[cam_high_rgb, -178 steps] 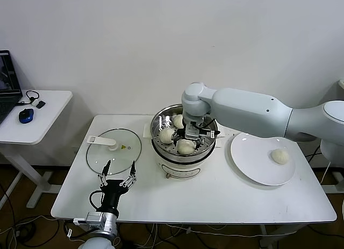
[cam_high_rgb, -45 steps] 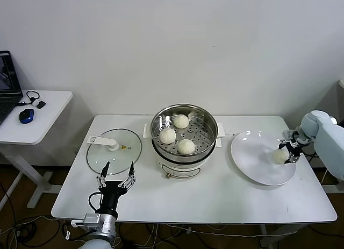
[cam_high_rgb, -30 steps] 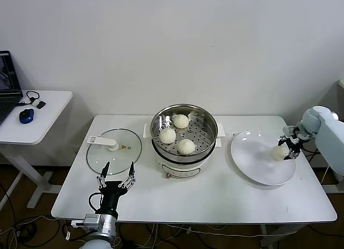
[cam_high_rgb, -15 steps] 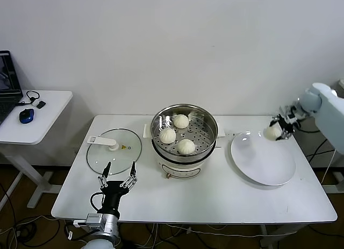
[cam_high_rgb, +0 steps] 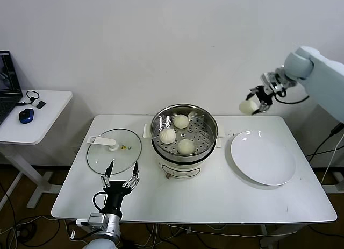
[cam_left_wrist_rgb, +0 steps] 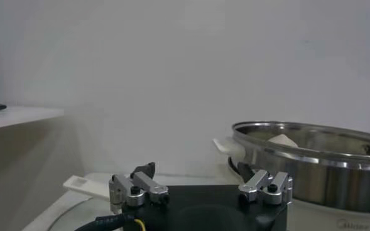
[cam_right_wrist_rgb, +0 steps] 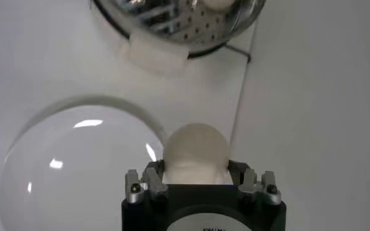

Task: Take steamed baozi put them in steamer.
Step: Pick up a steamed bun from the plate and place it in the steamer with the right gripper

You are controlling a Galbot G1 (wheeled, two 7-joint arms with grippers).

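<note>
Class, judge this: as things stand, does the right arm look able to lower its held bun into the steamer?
Probably yes. The right gripper holds a baozi in the air; the steamer is uncovered, its lid aside, with bare space beside three buns.

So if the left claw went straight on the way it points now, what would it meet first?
Probably the glass lid lying flat just ahead of the open left claw. If it passes above the lid, the way looks free to the wall; depth is unclear. The steamer sits off to its side.
</note>
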